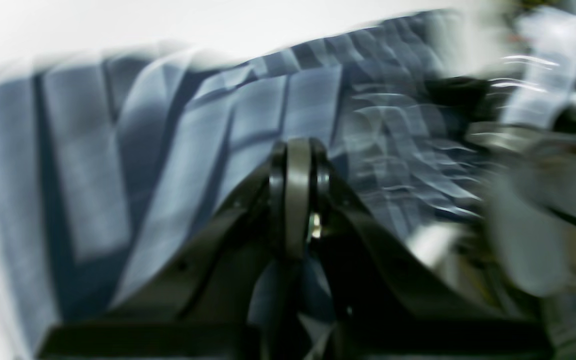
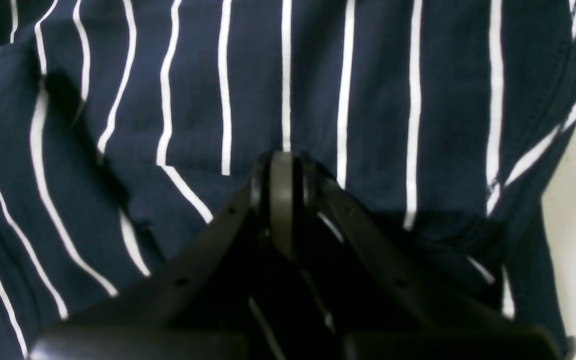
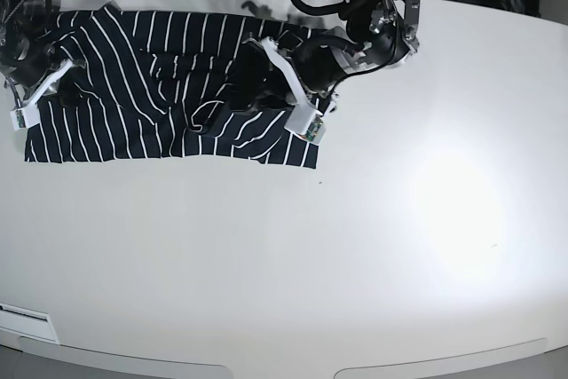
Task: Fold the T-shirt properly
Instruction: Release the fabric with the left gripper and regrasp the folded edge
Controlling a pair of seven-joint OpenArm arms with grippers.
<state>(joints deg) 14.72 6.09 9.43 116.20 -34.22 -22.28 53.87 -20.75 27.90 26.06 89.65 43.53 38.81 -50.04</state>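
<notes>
The T-shirt (image 3: 169,86) lies partly folded and rumpled at the far left of the white surface (image 3: 355,246). The right claw (image 2: 282,165) looks closed on a pinch of fabric; the left claw (image 1: 298,150) seems closed too, but blur hides any grip. Uneven pulling could bunch the cloth or skew the fold.

The white table (image 3: 355,246) lies bare across its near half and its right side, so a gripper can pass freely there. The T-shirt (image 3: 151,95) covers the far left part. The left gripper (image 3: 253,82) and the right gripper (image 3: 67,86) hang well above the cloth and block the way there.
</notes>
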